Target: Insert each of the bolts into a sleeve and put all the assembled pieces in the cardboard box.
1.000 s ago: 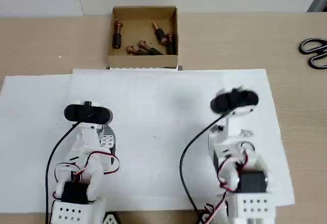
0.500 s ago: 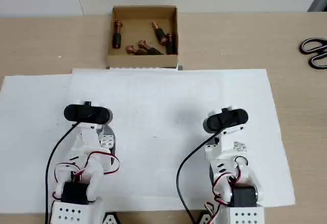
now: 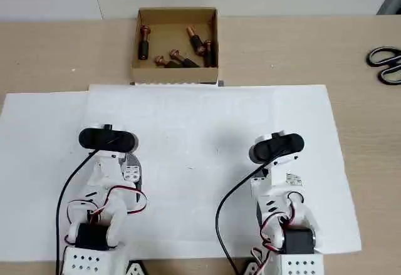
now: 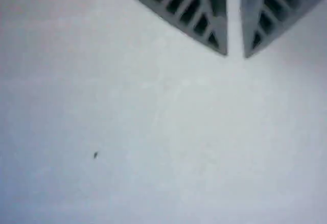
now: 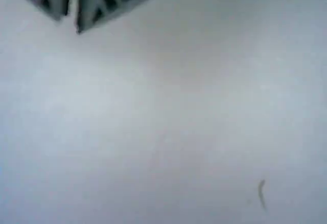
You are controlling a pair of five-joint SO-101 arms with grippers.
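The cardboard box (image 3: pixel 177 71) stands at the far middle of the table. Inside it lie several copper bolts in black sleeves (image 3: pixel 143 42), some along its near wall (image 3: pixel 178 60) and some at its right side (image 3: pixel 201 42). Both arms are folded back at the near edge, over the white paper. My left gripper (image 4: pixel 234 51) hangs close above the paper, its grey ribbed fingers (image 4: pixel 204 20) shut with only a thin slit between them. My right gripper (image 5: pixel 72 22) is likewise shut just over the paper, holding nothing.
A large white paper sheet (image 3: pixel 200 118) covers the near half of the wooden table (image 3: pixel 294 43). Black scissors (image 3: pixel 385 62) lie at the far right edge. The left arm (image 3: pixel 103 181) and right arm (image 3: pixel 282 193) sit near the front edge.
The right arm has pulled back toward the near edge and folded down over the paper. The left arm has kept still.
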